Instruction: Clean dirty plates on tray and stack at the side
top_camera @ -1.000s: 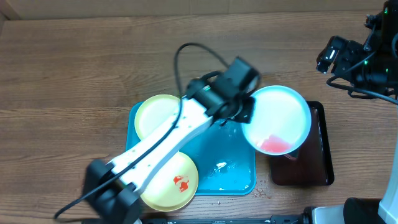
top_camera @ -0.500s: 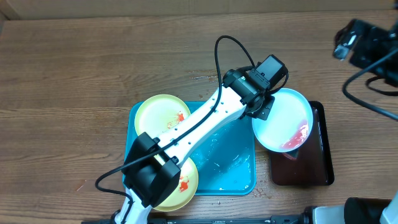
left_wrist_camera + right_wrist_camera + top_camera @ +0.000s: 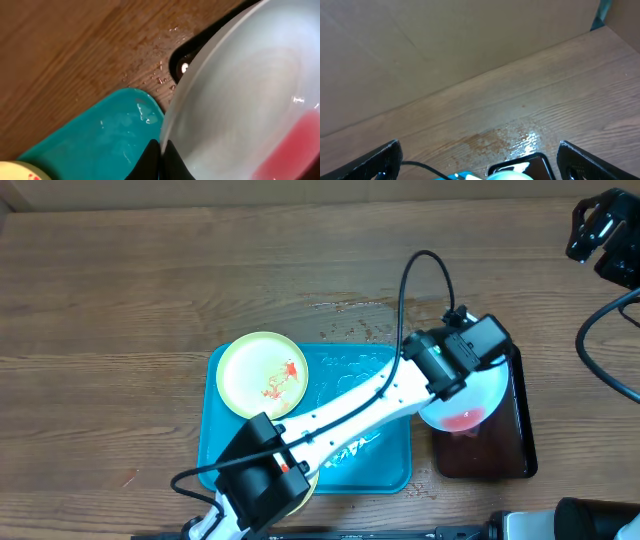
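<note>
My left gripper [image 3: 161,156] is shut on the rim of the pale blue-white plate [image 3: 245,100]. It holds the plate tilted over the dark tray [image 3: 510,450], with red liquid pooled at the plate's low side [image 3: 462,418]. A pale yellow plate [image 3: 262,374] with red smears lies at the back left of the turquoise tray [image 3: 375,455]. A second yellow plate [image 3: 307,480] is almost hidden under my left arm at the tray's front left. My right gripper [image 3: 480,162] is open and empty, high at the far right.
The dark brown-red, black-rimmed tray stands right of the turquoise tray and also shows in the left wrist view [image 3: 182,57]. Water is splashed on the wood behind both trays [image 3: 350,315]. A cardboard wall [image 3: 445,40] closes the back.
My left arm has swung right with the blue-white plate, from over the turquoise tray's right edge to over the dark tray. The red liquid has run to the low side. The right arm has shifted.
</note>
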